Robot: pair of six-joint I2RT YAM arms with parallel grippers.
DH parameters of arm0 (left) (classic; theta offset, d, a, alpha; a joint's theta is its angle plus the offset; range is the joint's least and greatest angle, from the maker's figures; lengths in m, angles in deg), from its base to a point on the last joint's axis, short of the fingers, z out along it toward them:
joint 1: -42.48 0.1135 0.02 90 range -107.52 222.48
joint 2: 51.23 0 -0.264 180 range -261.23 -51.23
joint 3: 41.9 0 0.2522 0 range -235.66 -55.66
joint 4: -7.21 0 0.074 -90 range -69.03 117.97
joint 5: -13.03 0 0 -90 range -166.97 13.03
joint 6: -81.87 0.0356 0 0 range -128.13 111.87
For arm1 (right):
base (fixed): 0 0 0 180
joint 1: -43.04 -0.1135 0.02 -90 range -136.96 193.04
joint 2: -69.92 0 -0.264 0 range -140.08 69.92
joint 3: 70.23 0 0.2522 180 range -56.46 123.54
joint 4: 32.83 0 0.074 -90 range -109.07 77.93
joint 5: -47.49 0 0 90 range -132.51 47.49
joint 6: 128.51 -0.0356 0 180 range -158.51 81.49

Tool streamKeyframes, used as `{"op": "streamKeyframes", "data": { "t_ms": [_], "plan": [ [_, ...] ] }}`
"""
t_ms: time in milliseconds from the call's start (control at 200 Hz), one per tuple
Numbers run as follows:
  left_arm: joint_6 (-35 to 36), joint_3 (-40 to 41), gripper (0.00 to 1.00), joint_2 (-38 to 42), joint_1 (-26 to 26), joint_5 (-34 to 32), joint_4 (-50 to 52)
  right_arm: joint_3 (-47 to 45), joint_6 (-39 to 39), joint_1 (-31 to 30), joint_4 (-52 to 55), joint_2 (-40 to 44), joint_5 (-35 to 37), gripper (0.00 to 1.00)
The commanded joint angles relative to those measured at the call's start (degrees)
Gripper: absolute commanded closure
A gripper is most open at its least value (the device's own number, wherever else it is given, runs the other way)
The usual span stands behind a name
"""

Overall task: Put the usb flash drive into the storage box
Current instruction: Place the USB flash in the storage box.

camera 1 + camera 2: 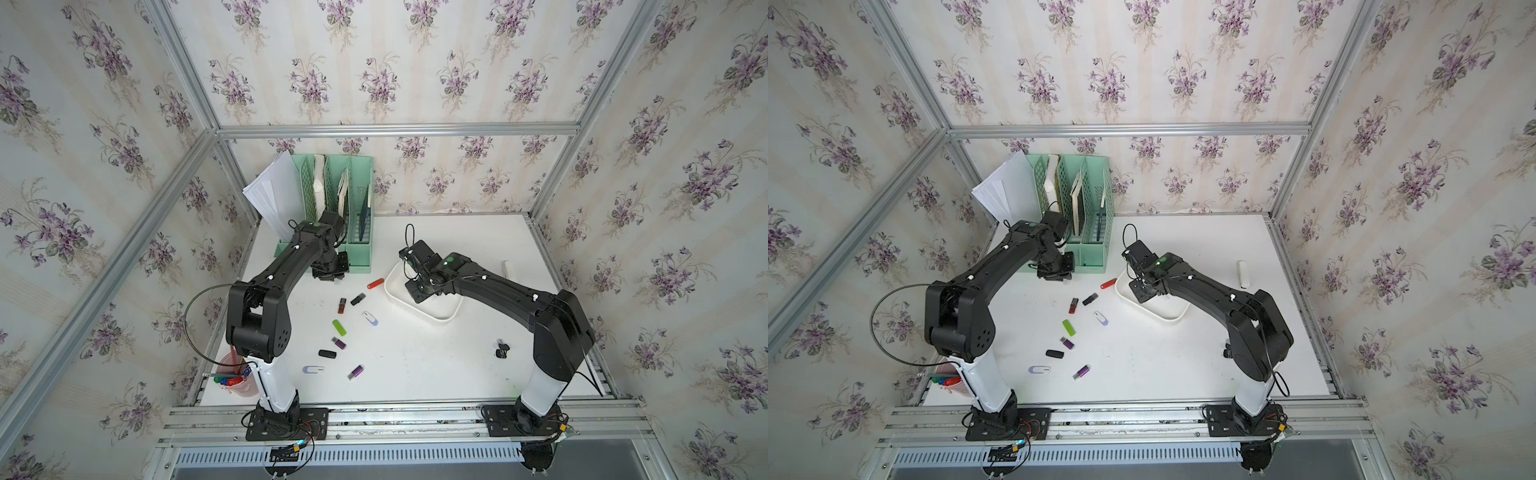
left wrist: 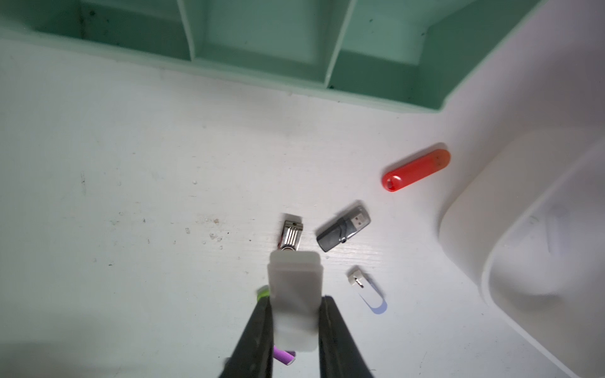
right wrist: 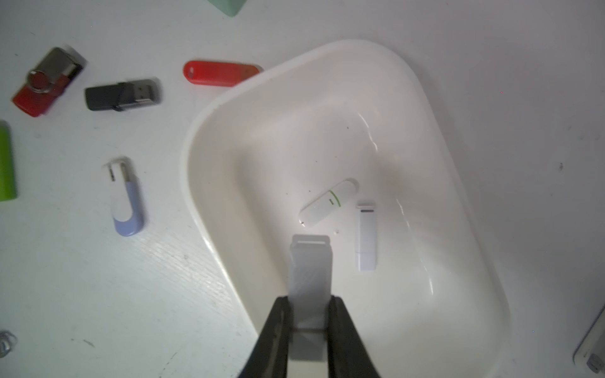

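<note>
The storage box (image 3: 203, 131) is a shallow white tub, seen in both top views (image 1: 440, 316) (image 1: 1169, 318). Two white usb flash drives (image 3: 329, 203) (image 3: 366, 235) lie inside it. My right gripper (image 3: 310, 299) (image 1: 417, 293) hangs over the box, shut on a pale grey flash drive (image 3: 311, 265). My left gripper (image 2: 296, 299) (image 1: 328, 276) hovers in front of the green organizer, shut on a white flash drive (image 2: 294, 281). Several loose drives lie on the table to the left of the box, among them a red one (image 1: 375, 284), a black one (image 1: 357, 299) and a green one (image 1: 339, 327).
A mint-green file organizer (image 1: 332, 199) with papers stands at the back left. A pink pen cup (image 1: 235, 374) sits at the front left corner. A white stick-shaped object (image 1: 508, 269) lies right of the box, and small black pieces (image 1: 501, 349) lie near the right arm's base.
</note>
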Motion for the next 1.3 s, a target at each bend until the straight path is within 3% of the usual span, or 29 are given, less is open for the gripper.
{"op": "streamKeyframes", "data": {
  "t_ms": [0, 380, 879, 1099, 1294],
  "plan": [
    [-1.5, -5.3, 0.8, -1.4, -2.9, 0.2, 4.5, -1.2, 2.1, 2.1, -1.5, -0.4, 1.7, 0.83],
    [-3.1, -21.6, 0.79, -9.4, -12.6, 2.0, 8.6, -5.4, 4.5, 4.2, -4.0, -3.8, 6.6, 0.84],
    [-3.6, -27.5, 0.79, -14.5, -17.1, 2.9, 9.4, -8.4, 4.5, 5.6, -6.2, -6.5, 9.9, 0.85],
    [-3.8, -28.5, 0.79, -16.0, -18.2, 2.8, 9.5, -8.8, 4.7, 6.2, -6.7, -7.8, 9.8, 0.8],
    [-3.7, -28.9, 0.79, -17.7, -18.9, 2.9, 9.5, -8.6, 4.6, 6.2, -6.8, -7.8, 9.7, 0.67]
  ]
}}
